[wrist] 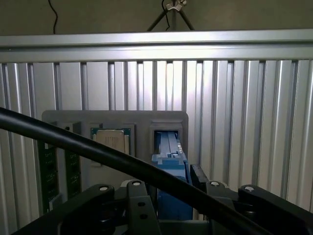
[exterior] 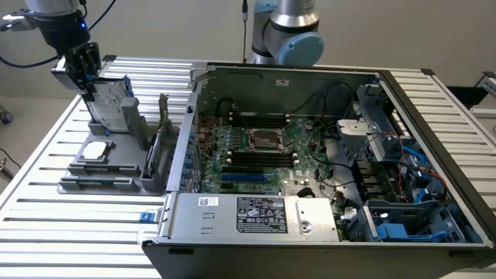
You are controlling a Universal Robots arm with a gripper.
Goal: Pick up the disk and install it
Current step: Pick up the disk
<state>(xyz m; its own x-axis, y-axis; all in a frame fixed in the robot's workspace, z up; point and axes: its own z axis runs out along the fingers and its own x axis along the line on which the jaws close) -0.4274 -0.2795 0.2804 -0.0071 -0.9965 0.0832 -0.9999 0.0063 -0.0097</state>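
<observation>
Disk (exterior: 109, 100) silver-grey and blue — table (exterior: 69, 235) ribbed silver, holder (exterior: 116, 171) grey.

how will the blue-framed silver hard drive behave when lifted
Probably rigid: the flat silver-grey metal hard drive in its blue plastic frame stands on edge without sagging. Likely heavy for its size, being metal. Upright in the grey holder, it may bind if tilted.

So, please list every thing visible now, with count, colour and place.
table: 1, silver slatted, under everything
computer case: 1, grey, open on the table
motherboard: 1, green, inside the case
power supply box: 1, silver, case's near side
holder: 1, grey, exterior view's left of case
disk: 1, silver with blue frame, upright in holder
chip: 1, silver, flat on holder
gripper: 1, black, at disk's top
arms: 2, one grey and blue, behind case, one grey and black, above holder
</observation>
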